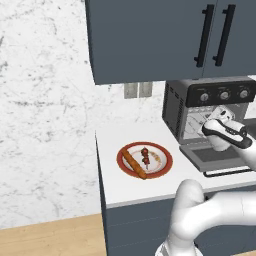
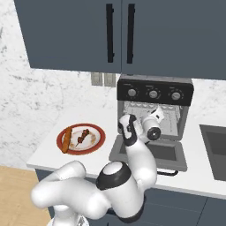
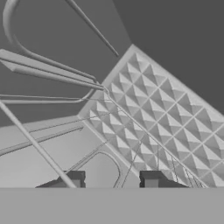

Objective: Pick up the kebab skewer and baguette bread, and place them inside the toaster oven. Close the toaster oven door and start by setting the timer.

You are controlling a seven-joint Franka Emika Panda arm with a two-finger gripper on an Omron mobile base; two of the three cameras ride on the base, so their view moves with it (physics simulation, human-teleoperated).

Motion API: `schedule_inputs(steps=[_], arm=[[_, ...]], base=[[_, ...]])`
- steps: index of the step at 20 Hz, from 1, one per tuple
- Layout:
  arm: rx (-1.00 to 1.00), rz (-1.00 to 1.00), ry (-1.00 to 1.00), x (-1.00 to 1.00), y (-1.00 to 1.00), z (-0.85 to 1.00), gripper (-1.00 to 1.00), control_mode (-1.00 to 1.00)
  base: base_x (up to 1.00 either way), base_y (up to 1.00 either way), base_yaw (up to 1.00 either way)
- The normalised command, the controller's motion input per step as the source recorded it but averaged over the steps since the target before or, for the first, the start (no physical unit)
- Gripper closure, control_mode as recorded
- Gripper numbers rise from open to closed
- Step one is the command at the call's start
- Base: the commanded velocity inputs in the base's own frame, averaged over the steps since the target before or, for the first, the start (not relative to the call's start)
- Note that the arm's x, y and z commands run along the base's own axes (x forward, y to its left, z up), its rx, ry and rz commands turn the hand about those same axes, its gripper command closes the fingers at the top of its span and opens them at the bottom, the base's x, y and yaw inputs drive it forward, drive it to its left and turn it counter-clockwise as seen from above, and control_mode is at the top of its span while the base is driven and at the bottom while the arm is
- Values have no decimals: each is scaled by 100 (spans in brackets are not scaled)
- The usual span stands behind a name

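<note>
We see the baguette bread (image 1: 134, 164) and kebab skewer (image 1: 145, 157) on the red plate (image 1: 163, 167) at the desk's (image 1: 112, 186) left end, long axes roughly front-to-back. The arm reaches into the toaster oven (image 2: 154, 93) above the lowered toaster oven door (image 2: 170, 154); the tool (image 3: 113, 180) stands apart, empty.

Hand view: gripper (image 3: 113, 180) fingertips (image 3: 152, 179) apart with a gap between them, nothing held. Ahead, inside of the toaster oven (image 3: 52, 39): thin wire rack rods (image 3: 48, 72) crossing over a studded grey panel (image 3: 170, 118), dark wall behind.
</note>
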Motion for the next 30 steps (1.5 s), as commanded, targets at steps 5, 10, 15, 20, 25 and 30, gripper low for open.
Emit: schedule_inputs(steps=[5, 10, 15, 20, 25, 30], arm=[[0, -1, 0, -11, -35, 3, 100, -100], [3, -5, 0, -52, -41, 16, 100, -100], [2, -5, 0, -69, -36, 21, 100, -100], [1, -7, 2, -83, -44, 35, 100, -100], [1, -7, 5, -89, -51, 30, 100, -100], [0, -7, 5, -87, -44, 32, 100, -100]], base=[[0, 0, 0], [0, 0, 0], [0, 0, 0], [0, 0, 0], [0, 0, 0], [0, 0, 0]])
